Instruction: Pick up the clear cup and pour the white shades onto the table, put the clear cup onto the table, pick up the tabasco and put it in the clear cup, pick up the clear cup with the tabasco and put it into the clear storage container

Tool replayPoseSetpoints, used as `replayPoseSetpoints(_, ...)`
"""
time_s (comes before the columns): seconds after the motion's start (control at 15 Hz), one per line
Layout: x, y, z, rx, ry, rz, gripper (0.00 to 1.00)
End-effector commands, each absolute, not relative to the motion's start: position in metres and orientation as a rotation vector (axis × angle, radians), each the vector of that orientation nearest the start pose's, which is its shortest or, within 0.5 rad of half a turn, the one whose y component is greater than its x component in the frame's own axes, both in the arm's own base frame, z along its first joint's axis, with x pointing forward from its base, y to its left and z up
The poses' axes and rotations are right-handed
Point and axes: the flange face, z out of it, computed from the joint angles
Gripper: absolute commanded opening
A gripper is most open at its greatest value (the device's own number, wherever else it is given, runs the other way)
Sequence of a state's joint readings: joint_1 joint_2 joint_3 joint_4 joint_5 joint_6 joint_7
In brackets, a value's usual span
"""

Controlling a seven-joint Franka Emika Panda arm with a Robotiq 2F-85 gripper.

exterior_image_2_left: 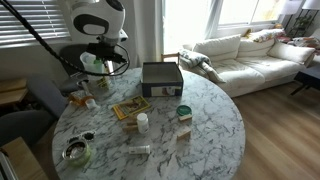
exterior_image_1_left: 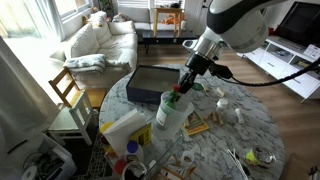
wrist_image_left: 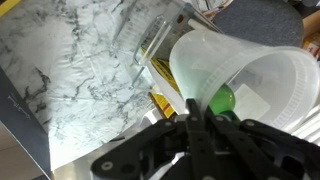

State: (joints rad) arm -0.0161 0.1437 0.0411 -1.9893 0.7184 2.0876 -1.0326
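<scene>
Marbled table (exterior_image_2_left: 200, 140), arm (exterior_image_1_left: 235, 22) angled down, pincer (exterior_image_1_left: 182, 88) clamped on clear cup (exterior_image_1_left: 167, 112) rim.

Clear cup (exterior_image_1_left: 167, 113), tabasco (wrist_image_left: 222, 100) inside, pinched at rim by gripper (wrist_image_left: 195, 125) over marbled table (wrist_image_left: 80, 60), near translucent container (exterior_image_1_left: 124, 128).

Bright daylight from windows (exterior_image_2_left: 190, 25), blown-out glare, soft focus

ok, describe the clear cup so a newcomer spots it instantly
Find the round marbled table. At its edge under the arm, the gripper pinches the cup. Nothing else is gripped; it is see-through, with something green inside.
</scene>
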Motion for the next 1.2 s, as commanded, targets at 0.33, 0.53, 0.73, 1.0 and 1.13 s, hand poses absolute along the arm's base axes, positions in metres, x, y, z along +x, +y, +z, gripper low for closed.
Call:
replayPoseSetpoints(0.33, 0.599, 0.063, 0.356, -2.468, -0.871, -0.384, 0.01)
replayPoseSetpoints(0.53, 0.6, 0.071, 0.342, -2.49, -0.893, -0.356, 0.01)
replayPoseSetpoints(0.73, 0.6, 0.083, 0.331, -2.508, -0.924, -0.323, 0.01)
replayPoseSetpoints(1.0, 0.601, 0.097, 0.32, -2.572, -0.986, -0.284, 0.01)
replayPoseSetpoints(1.13, 0.601, 0.105, 0.318, -2.599, -1.005, -0.274, 0.01)
